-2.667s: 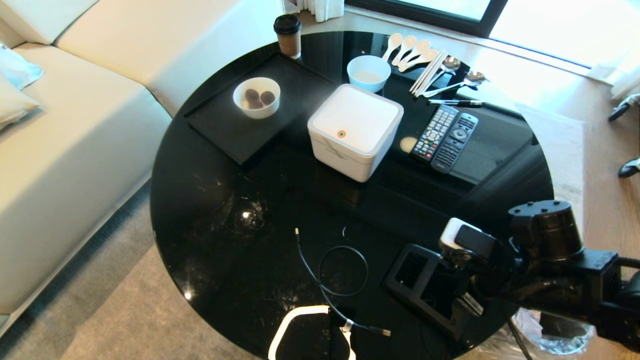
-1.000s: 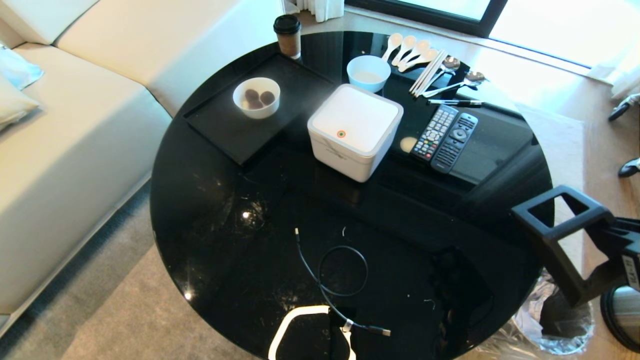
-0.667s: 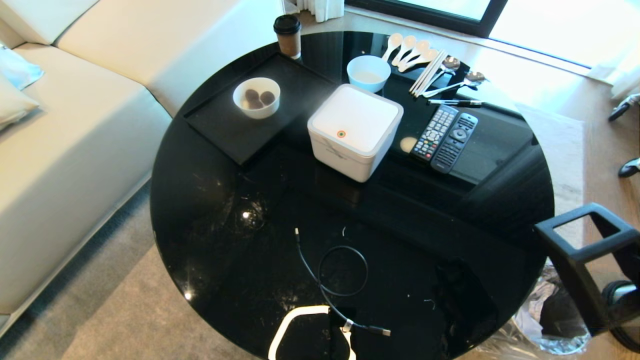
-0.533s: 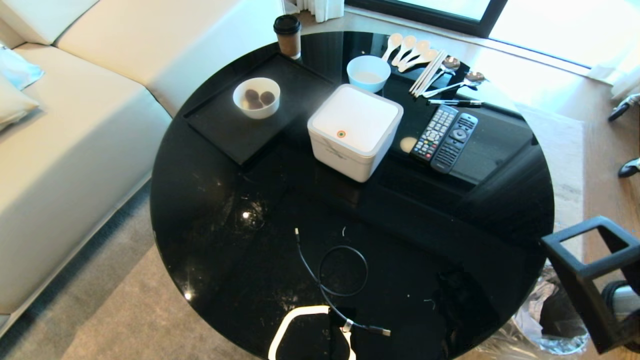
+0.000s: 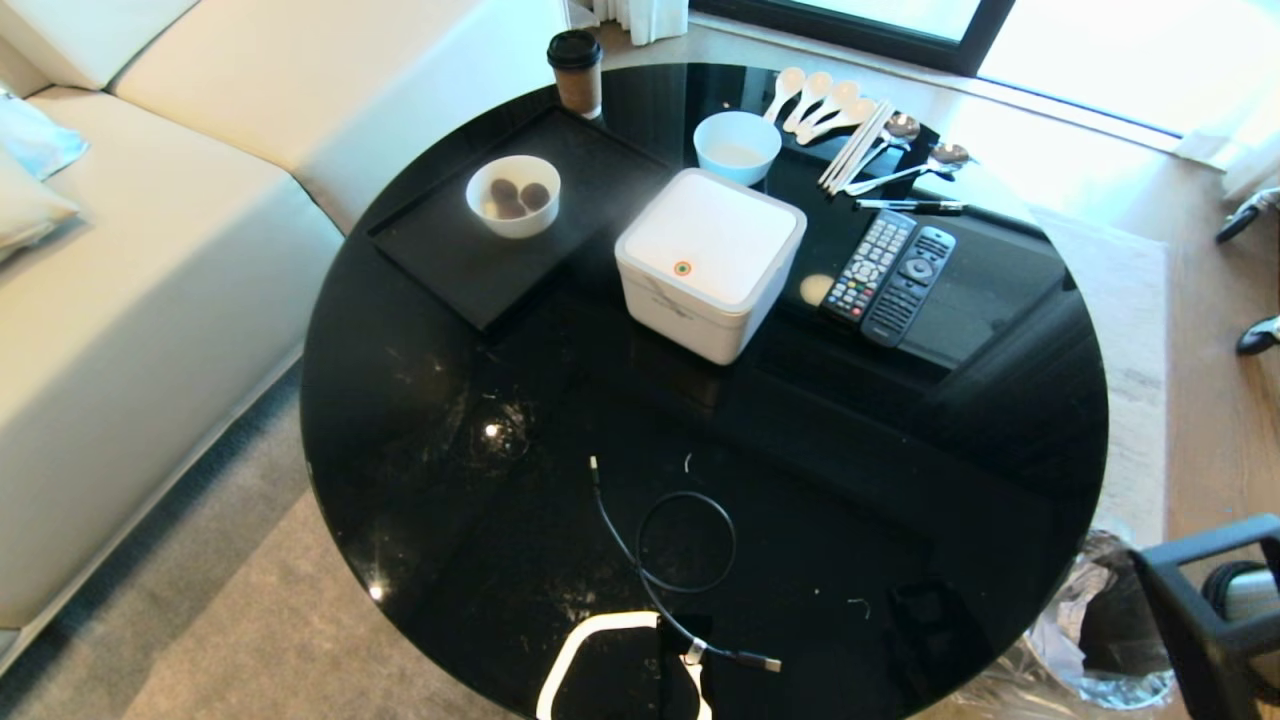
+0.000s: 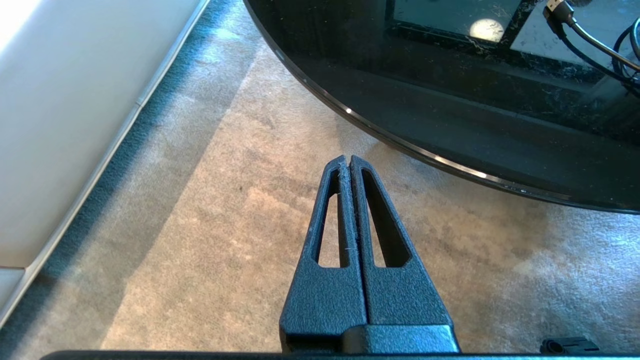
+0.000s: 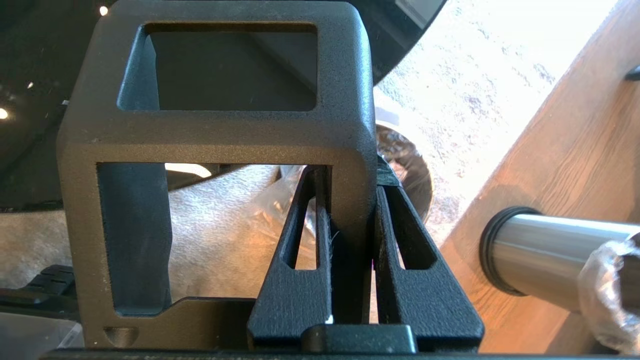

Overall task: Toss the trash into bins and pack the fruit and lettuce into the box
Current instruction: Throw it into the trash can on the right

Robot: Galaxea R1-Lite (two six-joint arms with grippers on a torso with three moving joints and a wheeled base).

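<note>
Right claw: clamped on one wall of black open-framed tray, held off the counter's edge at the robot's right, over the floor.
Brushed-steel bin: just beside the right claw, lying across the wrist view, clear liner bag at its mouth.
Second bin: just beyond the claw tips, partly hidden behind the tray frame, liner bag showing.
Left claw: fingers pressed together, empty, hung over carpet short of the counter rim.
Black cable: looped on the counter's near part, farther in from the right claw.
White box: lid down, well apart from both claws, mid-counter.
Two remotes: beside the box, on the right claw's side.
Black flat tray with white bowl: beyond the box, on the left claw's side.
White bowl, spoons, pen, lidded paper cup: farthest from both claws, along the far rim.
Trash, fruit, lettuce: not seen on the counter.
</note>
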